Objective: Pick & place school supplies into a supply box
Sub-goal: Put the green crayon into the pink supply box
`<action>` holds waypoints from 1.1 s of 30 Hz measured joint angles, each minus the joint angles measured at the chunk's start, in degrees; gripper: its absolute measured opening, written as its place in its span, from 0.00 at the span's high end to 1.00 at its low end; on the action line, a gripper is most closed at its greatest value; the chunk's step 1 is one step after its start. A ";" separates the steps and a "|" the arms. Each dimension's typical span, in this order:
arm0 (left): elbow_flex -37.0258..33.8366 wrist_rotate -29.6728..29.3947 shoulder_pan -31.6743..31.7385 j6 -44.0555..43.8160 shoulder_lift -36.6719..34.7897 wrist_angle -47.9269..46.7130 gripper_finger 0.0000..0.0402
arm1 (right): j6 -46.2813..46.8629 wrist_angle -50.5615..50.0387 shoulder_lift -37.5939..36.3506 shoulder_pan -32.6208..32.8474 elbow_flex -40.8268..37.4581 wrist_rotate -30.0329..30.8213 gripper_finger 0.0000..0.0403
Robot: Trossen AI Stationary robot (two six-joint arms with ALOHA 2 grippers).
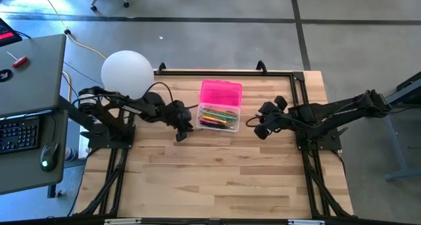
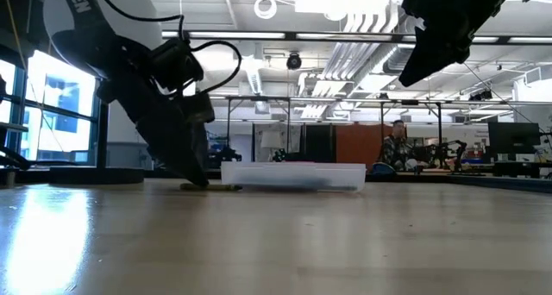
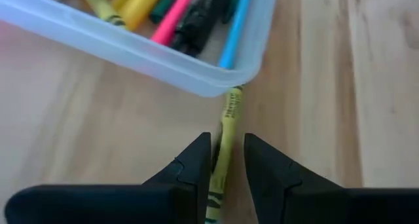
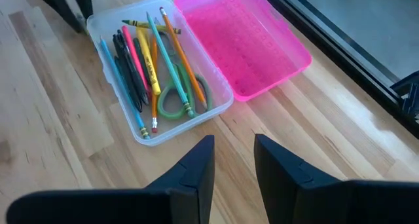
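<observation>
The supply box (image 1: 220, 115) stands at the table's far middle, its pink lid (image 1: 221, 92) folded open toward the far edge. It holds several pencils, pens and crayons (image 4: 147, 67) and green-handled scissors (image 4: 171, 99). A yellow crayon (image 3: 227, 129) lies flat on the table by the box's left near corner (image 3: 216, 86). My left gripper (image 3: 228, 160) is down at the table, open narrowly, one finger on each side of this crayon. My right gripper (image 4: 234, 160) hangs in the air to the right of the box (image 4: 157, 73), slightly open and empty. My left gripper comes from above, its fingers (image 3: 196, 162) lying along the yellow crayon's middle (image 3: 224, 142). A strip of wood shows between the crayon and one finger. Whether the other finger touches the crayon, I cannot tell. The crayon lies on the table.
A white round ball (image 1: 127, 72) sits at the table's far left corner. A grey desk with a keyboard (image 1: 20, 133) stands left of the table. A person (image 2: 397, 144) sits far behind in the room. Bare wood stretches across the table's near half (image 1: 217, 179).
</observation>
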 joint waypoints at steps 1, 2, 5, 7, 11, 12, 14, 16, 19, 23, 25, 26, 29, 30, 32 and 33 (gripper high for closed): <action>0.00 -0.03 -0.65 -0.26 0.00 0.01 0.70 | 0.00 0.00 0.00 0.00 0.00 0.00 0.78; 0.00 -0.09 -1.46 -0.84 0.00 0.01 0.70 | 0.00 0.00 0.00 0.00 0.00 -0.02 0.78; 0.00 -2.08 -4.73 -3.57 -0.02 0.14 0.70 | 0.00 -0.02 0.00 0.00 0.00 -0.02 0.78; 0.00 -5.33 -7.23 -5.03 -0.06 0.26 0.70 | -0.08 -0.02 0.00 0.00 0.00 -0.04 0.78; 0.00 -13.25 -12.19 -9.61 -0.07 0.56 0.70 | -0.44 -0.02 0.00 0.00 0.02 -0.04 0.78; 0.00 -15.20 -13.38 -10.97 -0.06 0.55 0.70 | -0.44 -0.02 0.00 0.00 0.02 -0.04 0.78; 0.00 -18.58 -15.56 -13.96 -0.02 0.52 0.70 | -0.44 -0.02 0.00 0.00 0.02 -0.04 0.78; -0.02 -21.44 -17.64 -16.82 0.00 0.39 0.70 | -0.43 -0.02 0.00 0.00 0.02 -0.04 0.78; -0.07 -25.44 -20.56 -20.65 0.03 0.20 0.70 | 0.00 -0.02 0.00 0.00 0.02 -0.07 0.78; -0.13 -28.83 -23.98 -24.50 0.04 -0.09 0.70 | 0.00 -0.02 0.00 0.00 0.02 -0.07 0.78; -0.13 -30.10 -25.43 -25.51 0.09 -0.14 0.70 | 0.00 -0.02 0.00 0.00 0.02 -0.07 0.78; -0.13 -30.84 -26.10 -26.15 0.09 -0.15 0.70 | 0.00 -0.02 0.00 0.00 0.02 -0.07 0.78; -0.16 -33.42 -27.53 -28.26 0.13 -0.23 0.70 | 0.00 -0.02 0.00 0.00 0.02 -0.07 0.78; -0.17 -34.21 -27.84 -28.98 0.13 -0.23 0.70 | 0.00 -0.02 0.00 0.00 0.02 -0.09 0.78; -0.17 -34.78 -28.20 -30.95 0.13 -0.20 0.70 | 0.00 -0.02 0.00 0.00 0.02 -0.09 0.78; -0.17 -34.76 -28.42 -32.11 0.13 -0.16 0.70 | 0.00 -0.02 0.00 0.00 0.02 -0.09 0.78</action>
